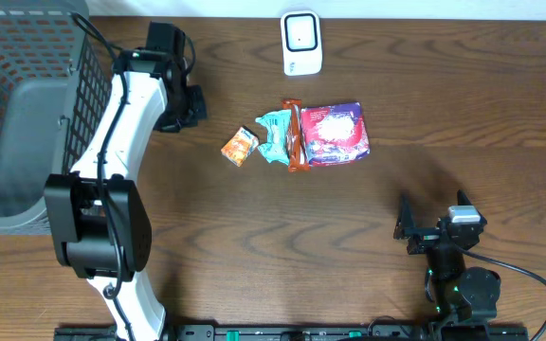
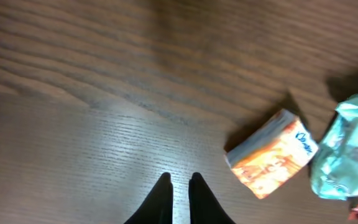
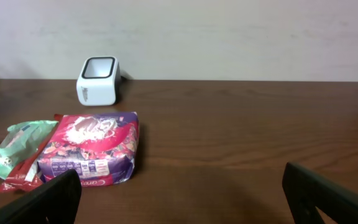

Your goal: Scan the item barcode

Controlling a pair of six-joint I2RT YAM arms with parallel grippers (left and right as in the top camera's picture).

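Note:
Several snack items lie mid-table: a small orange packet [image 1: 240,146], a teal packet [image 1: 275,135], a red-orange bar [image 1: 296,137] and a purple bag [image 1: 335,133]. The white barcode scanner [image 1: 301,43] stands at the far edge. My left gripper [image 1: 195,104] hovers left of the orange packet, nearly shut and holding nothing. In the left wrist view, the gripper [image 2: 179,179] points at bare wood, with the orange packet [image 2: 272,154] to its right and the teal packet [image 2: 348,149] beyond. My right gripper [image 1: 404,227] rests open near the front right, facing the purple bag [image 3: 92,149] and scanner [image 3: 97,81].
A grey plastic basket [image 1: 17,114] fills the far left of the table. The left arm's white links [image 1: 121,123] run alongside it. A pale wall backs the table in the right wrist view.

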